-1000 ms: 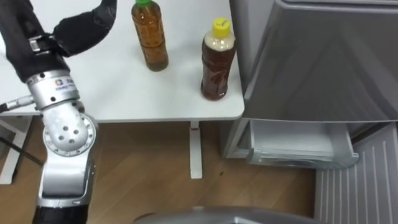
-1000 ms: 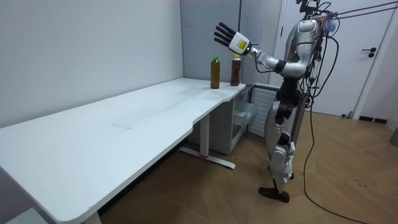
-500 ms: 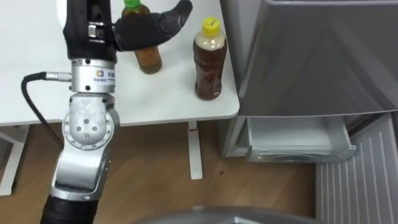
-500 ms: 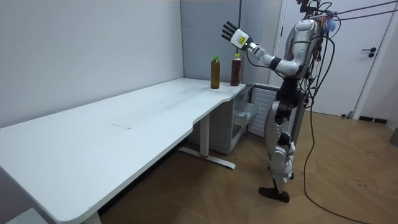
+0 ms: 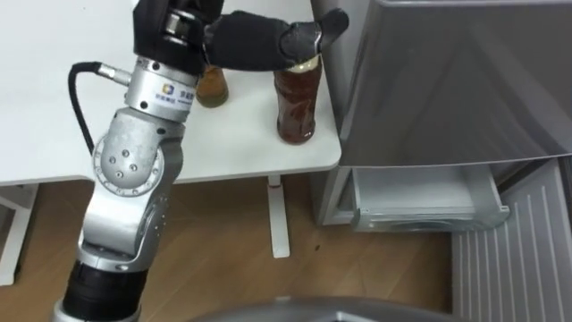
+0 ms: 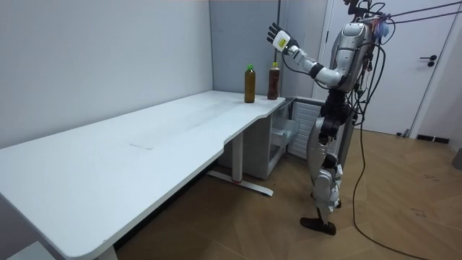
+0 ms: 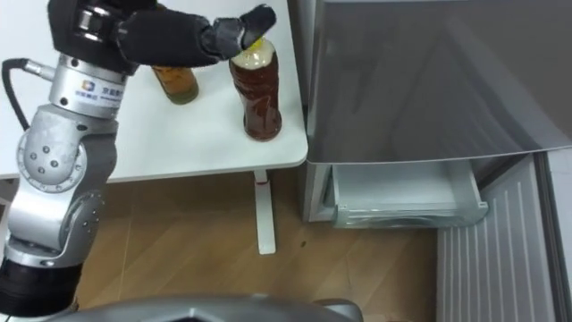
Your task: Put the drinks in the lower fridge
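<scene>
Evidently poised for a grasp, the left hand [image 5: 259, 40] hangs spread and empty over the yellow-capped tea bottle [image 5: 298, 105] at the table [image 5: 54, 134] corner beside the fridge [image 5: 465, 80].

Office-like room: long white desk [image 6: 144, 141], fridge [image 5: 447, 80], bare walls [image 6: 108, 58], wood floor [image 6: 404, 217].

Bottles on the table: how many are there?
2. The dark bottle stands at the table's corner by the fridge, its cap behind the left hand; the paler bottle stands to its left, partly behind the arm.
</scene>
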Tool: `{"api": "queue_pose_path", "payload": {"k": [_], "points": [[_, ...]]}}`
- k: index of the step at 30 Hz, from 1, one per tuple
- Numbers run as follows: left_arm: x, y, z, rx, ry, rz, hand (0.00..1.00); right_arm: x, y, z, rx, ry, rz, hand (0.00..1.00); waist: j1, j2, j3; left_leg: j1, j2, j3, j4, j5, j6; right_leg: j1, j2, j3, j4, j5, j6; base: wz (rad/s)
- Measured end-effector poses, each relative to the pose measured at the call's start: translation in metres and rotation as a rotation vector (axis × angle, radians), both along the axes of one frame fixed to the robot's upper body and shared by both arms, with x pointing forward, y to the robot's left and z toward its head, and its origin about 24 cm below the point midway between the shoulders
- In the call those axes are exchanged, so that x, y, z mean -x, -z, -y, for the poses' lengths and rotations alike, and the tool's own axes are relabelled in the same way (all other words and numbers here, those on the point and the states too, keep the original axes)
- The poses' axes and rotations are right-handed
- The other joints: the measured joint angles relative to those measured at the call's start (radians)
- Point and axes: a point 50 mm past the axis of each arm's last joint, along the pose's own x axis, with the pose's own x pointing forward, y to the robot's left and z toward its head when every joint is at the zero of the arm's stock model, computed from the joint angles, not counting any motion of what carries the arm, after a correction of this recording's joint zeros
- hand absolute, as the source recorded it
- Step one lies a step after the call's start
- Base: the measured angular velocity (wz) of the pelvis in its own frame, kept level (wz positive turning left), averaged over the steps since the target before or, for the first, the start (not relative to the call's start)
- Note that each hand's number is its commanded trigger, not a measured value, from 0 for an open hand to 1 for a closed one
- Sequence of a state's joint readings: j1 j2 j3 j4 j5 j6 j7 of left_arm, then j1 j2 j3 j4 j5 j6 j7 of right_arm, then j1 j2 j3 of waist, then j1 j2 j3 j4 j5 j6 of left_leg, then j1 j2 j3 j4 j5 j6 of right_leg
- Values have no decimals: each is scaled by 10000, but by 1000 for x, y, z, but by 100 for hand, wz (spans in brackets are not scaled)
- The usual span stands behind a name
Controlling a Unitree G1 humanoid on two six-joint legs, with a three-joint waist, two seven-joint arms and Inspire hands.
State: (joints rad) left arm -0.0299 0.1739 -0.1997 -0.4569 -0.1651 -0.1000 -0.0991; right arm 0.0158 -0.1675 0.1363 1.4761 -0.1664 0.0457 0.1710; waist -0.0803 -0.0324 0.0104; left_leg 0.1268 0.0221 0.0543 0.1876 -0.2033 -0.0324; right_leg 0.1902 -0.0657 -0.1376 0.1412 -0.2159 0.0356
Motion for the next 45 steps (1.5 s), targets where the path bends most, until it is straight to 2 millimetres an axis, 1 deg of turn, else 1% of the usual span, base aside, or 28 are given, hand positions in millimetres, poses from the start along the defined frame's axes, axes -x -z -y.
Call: {"api": "queue_pose_path", "payload": {"k": [4,13,17,24,35,37,41,45], "points": [[1,4,7,-311,590,-299,0,-2,0,1,100,-19,63,0,-1,30,3,27,7,1,0,0,0,-1,0,2,76,-1,0,0],[1,7,11,-627,1043,-520,0,-2,0,1,192,-23,99,0,1,47,5,50,11,3,15,9,15,12,-2,11,119,-4,3,0],[-1,11,11,-691,1055,-702,0,-2,0,1,239,-42,113,0,2,46,7,50,12,18,25,10,16,10,4,64,125,-4,3,0],[-6,24,8,-998,915,-1549,0,-4,0,2,298,-142,74,0,13,54,13,41,12,95,14,9,16,-12,15,195,100,-4,2,0],[-4,28,7,-1041,862,-1695,0,-3,0,2,326,-135,-5,0,11,82,7,60,11,130,7,10,15,-3,16,230,106,-4,2,0],[-1,33,6,-1012,811,-1943,0,-3,0,2,321,-171,-16,0,6,68,9,62,11,136,10,9,16,-8,16,238,107,-4,2,0],[0,36,5,-989,780,-2106,0,-1,0,2,316,-162,-49,0,29,-3,6,59,12,137,11,10,16,-22,16,246,103,-7,3,0],[1,41,4,-988,726,-2360,0,-1,0,1,310,-172,4,0,27,-94,-17,33,12,154,14,10,16,-75,17,276,106,-8,3,-1]]}}
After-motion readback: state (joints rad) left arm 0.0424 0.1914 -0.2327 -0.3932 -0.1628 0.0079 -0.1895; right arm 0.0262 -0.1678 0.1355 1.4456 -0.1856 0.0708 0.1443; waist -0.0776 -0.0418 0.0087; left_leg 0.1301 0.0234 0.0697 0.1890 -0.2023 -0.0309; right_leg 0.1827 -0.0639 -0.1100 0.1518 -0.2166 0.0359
